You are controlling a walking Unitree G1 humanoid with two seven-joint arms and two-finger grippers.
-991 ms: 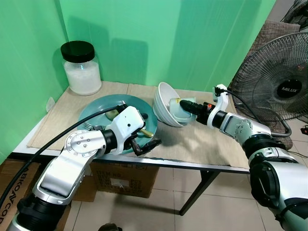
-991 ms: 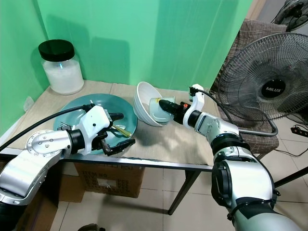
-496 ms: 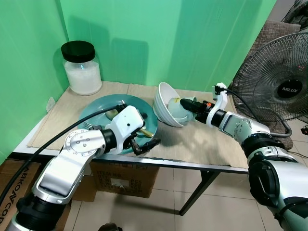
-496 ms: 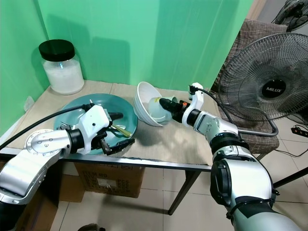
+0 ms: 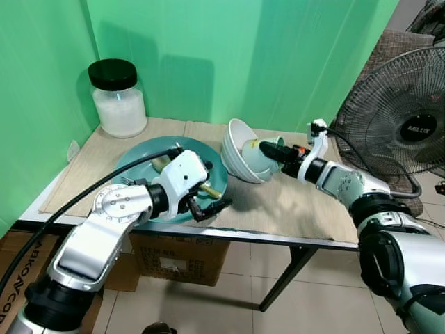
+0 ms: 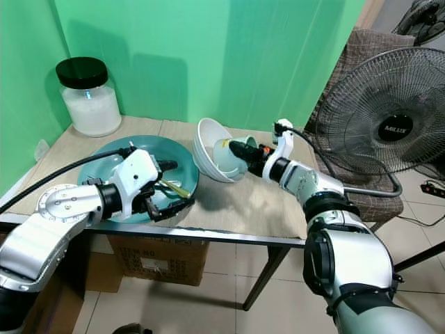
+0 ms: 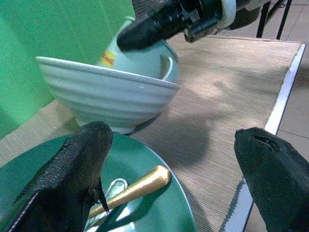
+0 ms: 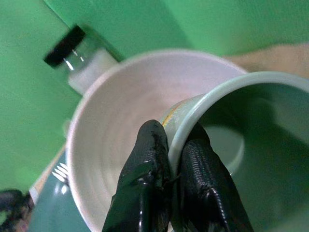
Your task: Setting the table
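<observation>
Head views: right gripper [image 5: 268, 149] pinching rim of pale green mug [image 5: 259, 159] inside tilted white bowl [image 5: 240, 149]; left gripper [image 5: 208, 203] spread wide above teal plate [image 5: 135, 156].

Left wrist: gold-handled cutlery [image 7: 137, 184] lying on plate.

Right wrist: wall clamped between fingers [image 8: 145, 188].

Probably lifting mug out; next, clearing bowl's lip. Woven mat [image 5: 292, 209] on table, green walls, jar [image 5: 118, 97], fan [image 5: 400, 118].

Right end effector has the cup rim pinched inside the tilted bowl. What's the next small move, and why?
Probably lift the cup up and out of the white bowl. The right end effector is shut on its rim, and the cup lies inside the tipped bowl, so drawing it sideways might drag the bowl along.
</observation>
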